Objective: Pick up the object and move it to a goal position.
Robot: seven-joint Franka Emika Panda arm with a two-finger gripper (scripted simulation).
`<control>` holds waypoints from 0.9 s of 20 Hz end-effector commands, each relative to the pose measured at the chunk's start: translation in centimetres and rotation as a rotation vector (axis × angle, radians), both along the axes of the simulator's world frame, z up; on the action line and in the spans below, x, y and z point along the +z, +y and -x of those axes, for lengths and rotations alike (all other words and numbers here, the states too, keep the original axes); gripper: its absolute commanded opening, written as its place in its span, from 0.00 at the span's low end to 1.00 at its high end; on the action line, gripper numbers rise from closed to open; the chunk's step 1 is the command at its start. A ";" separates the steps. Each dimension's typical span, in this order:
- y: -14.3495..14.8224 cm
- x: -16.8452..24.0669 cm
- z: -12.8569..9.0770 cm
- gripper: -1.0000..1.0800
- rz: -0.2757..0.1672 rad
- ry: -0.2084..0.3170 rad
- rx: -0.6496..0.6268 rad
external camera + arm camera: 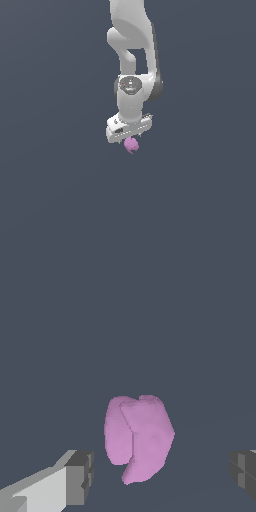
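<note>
Between the spread fingers of your gripper (160,476) you see the pink-purple object (137,436), with a clear gap on each side, so nothing is grasped. From outside, the object (131,144) sits just under the gripper (131,136), below the white arm (132,55).

The exterior view is looking from a distance, facing the white arm. The wrist view is looking close past the hand's (162,476) grey fingertips (80,476). Both are sharing the small pink-purple lumpy blob (131,144) (138,436).
</note>
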State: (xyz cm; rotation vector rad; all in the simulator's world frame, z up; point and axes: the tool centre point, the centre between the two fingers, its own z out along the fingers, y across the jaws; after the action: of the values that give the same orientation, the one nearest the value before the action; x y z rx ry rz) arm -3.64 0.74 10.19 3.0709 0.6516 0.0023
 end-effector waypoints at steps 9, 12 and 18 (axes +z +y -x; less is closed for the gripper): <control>0.4 -1.0 0.4 0.96 -0.002 0.002 0.028; 0.4 -2.1 0.4 0.96 -0.002 0.002 0.029; 0.4 -4.8 0.5 0.96 -0.002 0.002 0.032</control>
State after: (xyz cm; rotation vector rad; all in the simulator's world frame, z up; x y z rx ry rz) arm -4.15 1.14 5.96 3.0628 0.7004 -0.0013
